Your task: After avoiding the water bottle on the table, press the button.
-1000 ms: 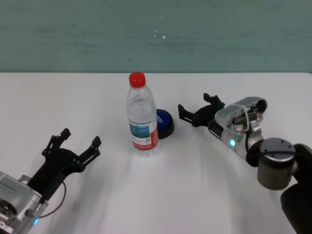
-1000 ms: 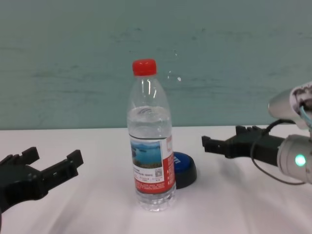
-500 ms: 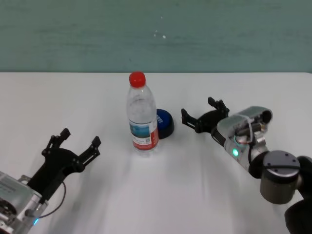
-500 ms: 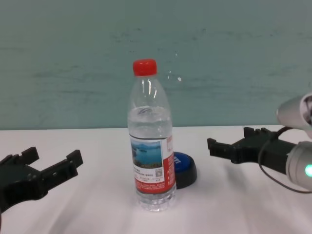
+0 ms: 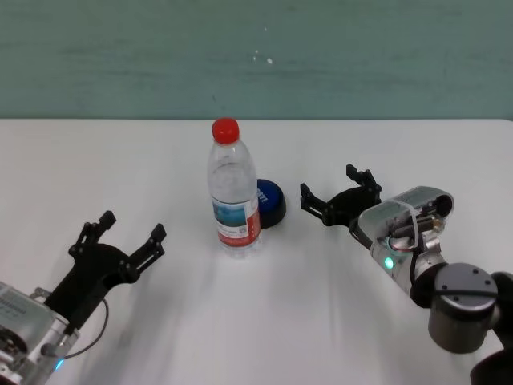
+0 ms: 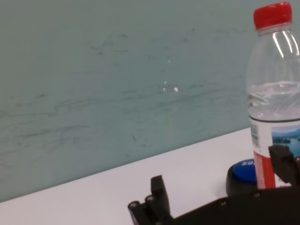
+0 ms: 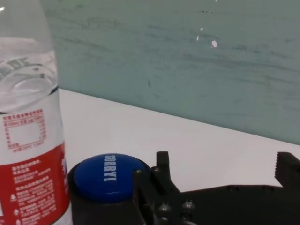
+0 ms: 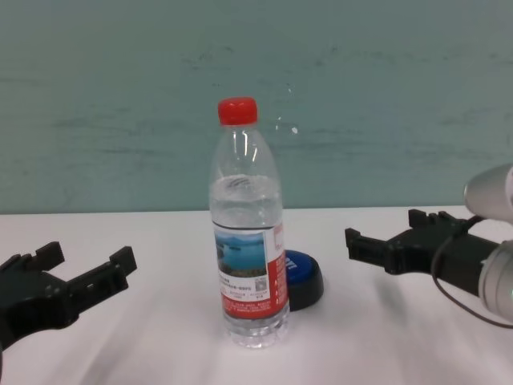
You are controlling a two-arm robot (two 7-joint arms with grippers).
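The water bottle (image 5: 233,192) stands upright on the white table (image 5: 256,321), with a red cap and red-and-white label. It also shows in the chest view (image 8: 248,241). The blue button (image 5: 271,204) sits just behind and to the right of it, partly hidden; it also shows in the chest view (image 8: 304,277) and the right wrist view (image 7: 110,177). My right gripper (image 5: 341,192) is open, low over the table, a short way right of the button and pointing past it. My left gripper (image 5: 128,234) is open and empty at the near left.
A teal wall (image 5: 256,56) runs behind the table's far edge. The bottle stands between my left gripper and the button. Bare white tabletop lies between my right gripper and the button.
My right gripper has drawn back a little to the right and toward me, away from the button. The left arm, the bottle and the button have not moved.
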